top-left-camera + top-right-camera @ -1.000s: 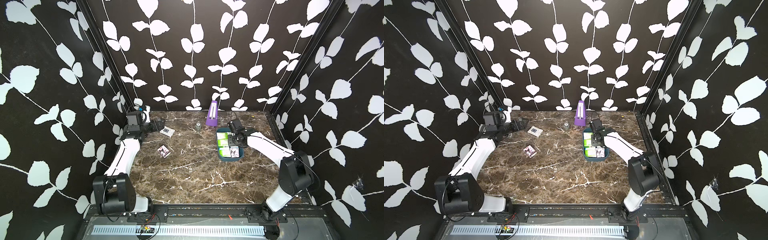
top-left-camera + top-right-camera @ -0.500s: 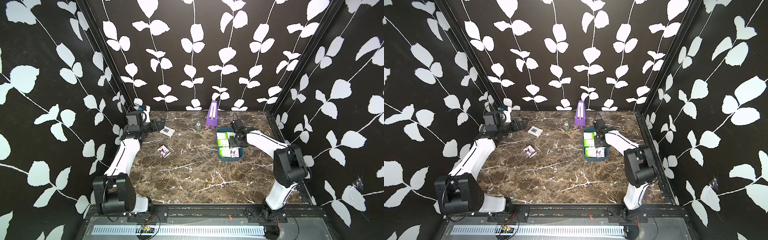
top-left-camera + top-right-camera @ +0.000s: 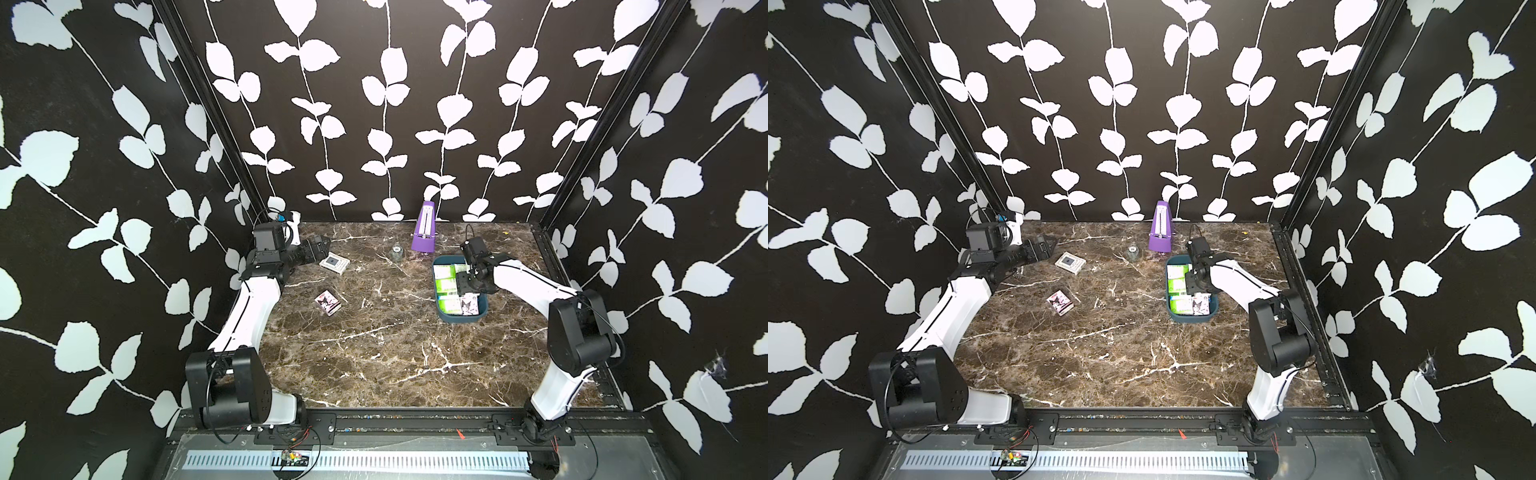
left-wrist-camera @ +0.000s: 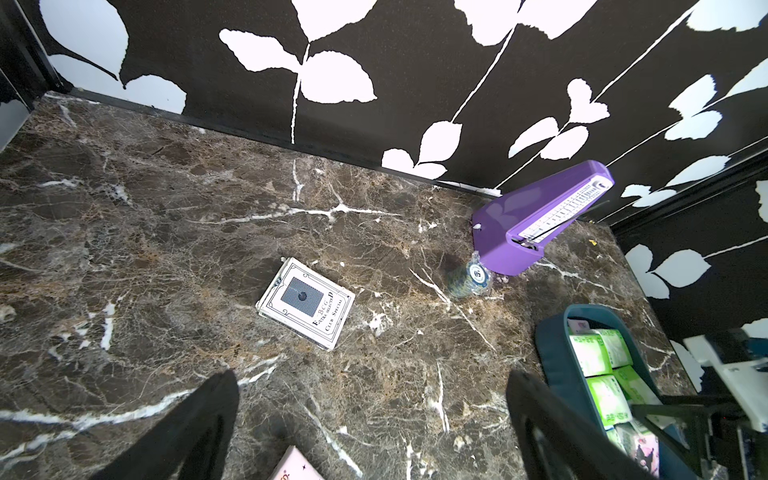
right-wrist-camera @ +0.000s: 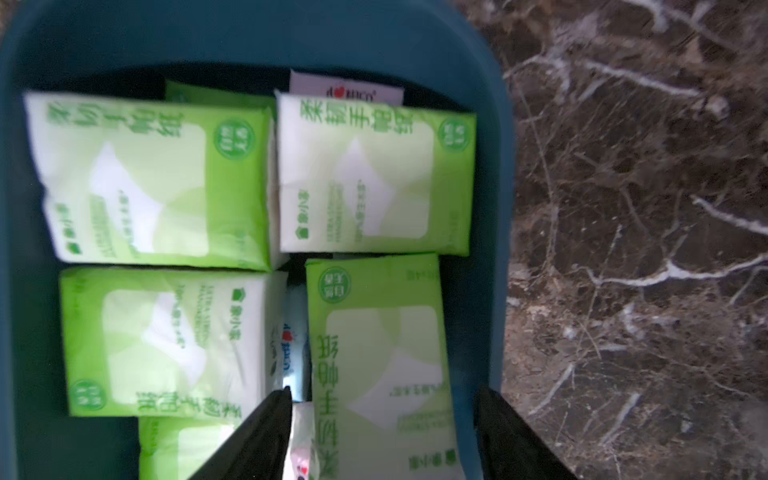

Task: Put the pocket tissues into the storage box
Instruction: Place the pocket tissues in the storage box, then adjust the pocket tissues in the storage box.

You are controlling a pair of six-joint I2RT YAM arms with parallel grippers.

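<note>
The storage box (image 3: 459, 320) (image 3: 1192, 321) is a dark teal tub at the right back of the table. It holds several lime green pocket tissues (image 5: 162, 183) and a pink one (image 3: 468, 302). My right gripper (image 3: 463, 280) (image 5: 383, 392) hangs open low inside the box. Its fingers stand apart on either side of a green packet (image 5: 376, 353) that lies in the box. One pink packet (image 3: 328, 302) (image 3: 1060, 302) lies on the table at the left. My left gripper (image 3: 320, 245) (image 4: 372, 374) is open and empty at the back left.
A white card deck (image 3: 334, 262) (image 4: 305, 303) lies just in front of the left gripper. A purple metronome (image 3: 424, 228) and a small round jar (image 3: 397, 252) stand near the back wall, left of the box.
The right gripper's jaws have widened inside the box, and the green packet now lies loose between them. The left arm has not moved.
</note>
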